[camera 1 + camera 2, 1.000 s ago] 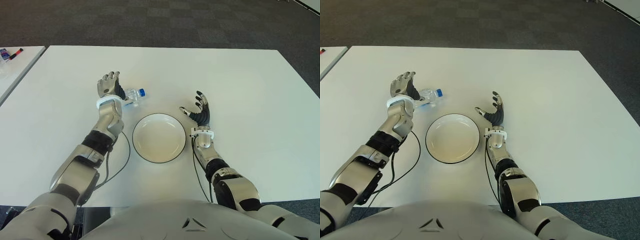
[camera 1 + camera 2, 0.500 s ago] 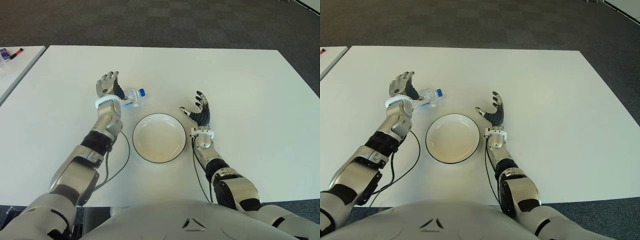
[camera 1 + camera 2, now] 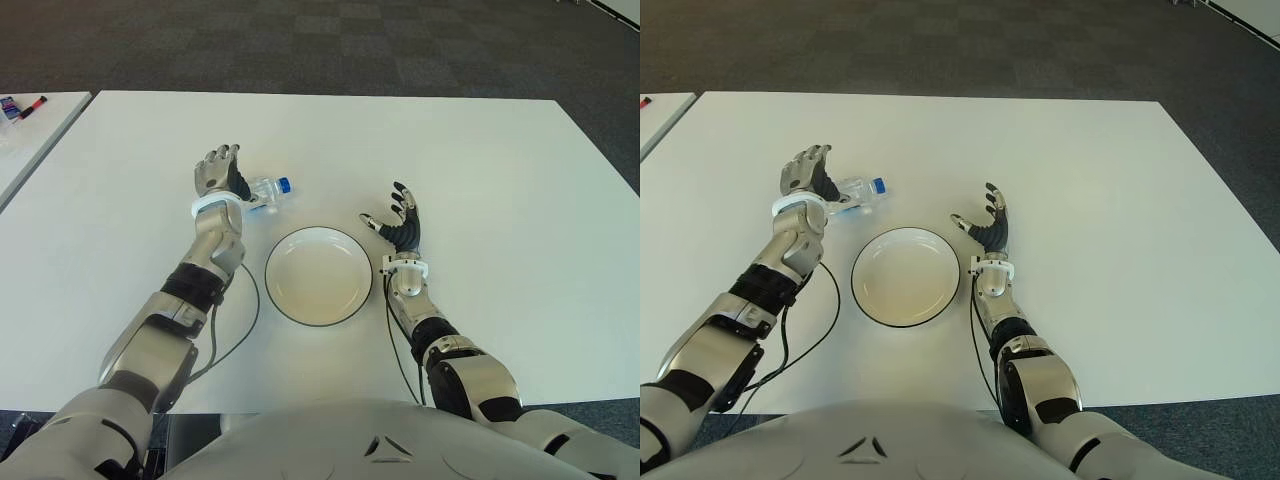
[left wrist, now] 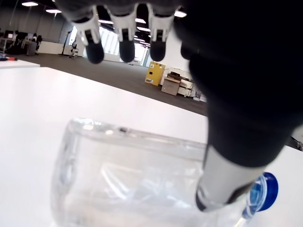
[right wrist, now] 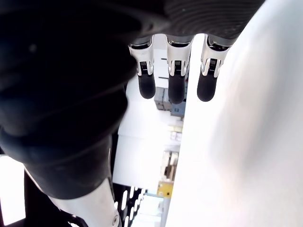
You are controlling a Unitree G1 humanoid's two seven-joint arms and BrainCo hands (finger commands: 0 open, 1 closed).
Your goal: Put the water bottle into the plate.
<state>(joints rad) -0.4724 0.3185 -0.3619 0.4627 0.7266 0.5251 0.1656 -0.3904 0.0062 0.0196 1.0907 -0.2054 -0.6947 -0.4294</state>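
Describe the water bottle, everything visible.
The water bottle is small, clear plastic with a blue cap, lying on its side on the white table, cap toward the robot's right. It sits just beyond the plate, apart from it. The left hand is over its base end, fingers open; whether the thumb touches it is unclear.

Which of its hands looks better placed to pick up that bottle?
The left hand: its open fingers are right at the lying water bottle. The right hand, also open, is across the plate.
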